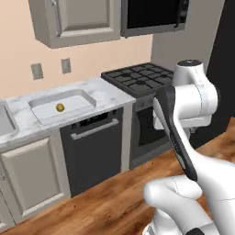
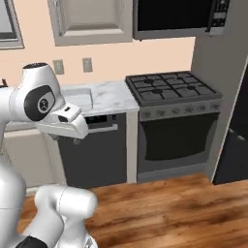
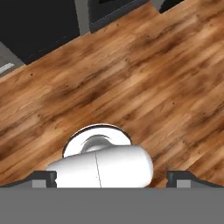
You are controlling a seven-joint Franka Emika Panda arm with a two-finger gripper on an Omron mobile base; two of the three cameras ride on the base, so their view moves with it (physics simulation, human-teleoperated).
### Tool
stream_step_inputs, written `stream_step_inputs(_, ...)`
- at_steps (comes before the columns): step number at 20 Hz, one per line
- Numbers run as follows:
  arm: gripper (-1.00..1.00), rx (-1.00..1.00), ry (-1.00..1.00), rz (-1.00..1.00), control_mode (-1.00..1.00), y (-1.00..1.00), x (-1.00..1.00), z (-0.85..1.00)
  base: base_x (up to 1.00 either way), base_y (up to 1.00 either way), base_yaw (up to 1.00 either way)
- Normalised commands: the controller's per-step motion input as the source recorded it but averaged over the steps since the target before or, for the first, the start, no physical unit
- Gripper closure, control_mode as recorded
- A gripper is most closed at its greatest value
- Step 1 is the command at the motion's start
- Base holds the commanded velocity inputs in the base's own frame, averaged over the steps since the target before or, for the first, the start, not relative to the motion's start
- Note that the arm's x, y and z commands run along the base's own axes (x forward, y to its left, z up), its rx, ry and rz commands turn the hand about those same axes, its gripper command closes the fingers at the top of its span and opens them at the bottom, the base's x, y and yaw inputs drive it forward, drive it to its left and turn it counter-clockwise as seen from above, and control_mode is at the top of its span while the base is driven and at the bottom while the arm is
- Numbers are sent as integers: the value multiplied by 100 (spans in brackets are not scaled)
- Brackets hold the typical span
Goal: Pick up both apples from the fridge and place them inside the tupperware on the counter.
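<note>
A yellow-orange apple lies inside the white tupperware on the marble counter, left of the stove. The tupperware's corner also peeks out behind my arm in the right base view. The fridge's black door stands at the far right edge. My gripper is open with nothing between its fingertips, which stand wide apart. It points down at the wooden floor, well away from counter and fridge.
A black stove with its oven stands between counter and fridge. A dark dishwasher sits under the counter, and a sink basin lies at the left edge. A microwave hangs above the stove. Wooden floor stretches in front.
</note>
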Motion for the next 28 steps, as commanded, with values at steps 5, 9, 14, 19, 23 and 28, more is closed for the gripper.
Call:
stream_step_inputs(5,-100,0,0,0,100,0,0,0,-48,0,-100)
stream_step_inputs(9,-100,0,0,0,100,0,0,0,-6,-7,-100)
stream_step_inputs(14,-100,0,0,0,100,0,0,0,34,-36,-96)
stream_step_inputs(19,-100,0,0,0,100,0,0,0,86,-52,-45)
stream_step_inputs(23,-100,0,0,0,100,0,0,0,100,-50,-13)
stream_step_inputs(28,-100,0,0,0,100,0,0,0,100,-35,2)
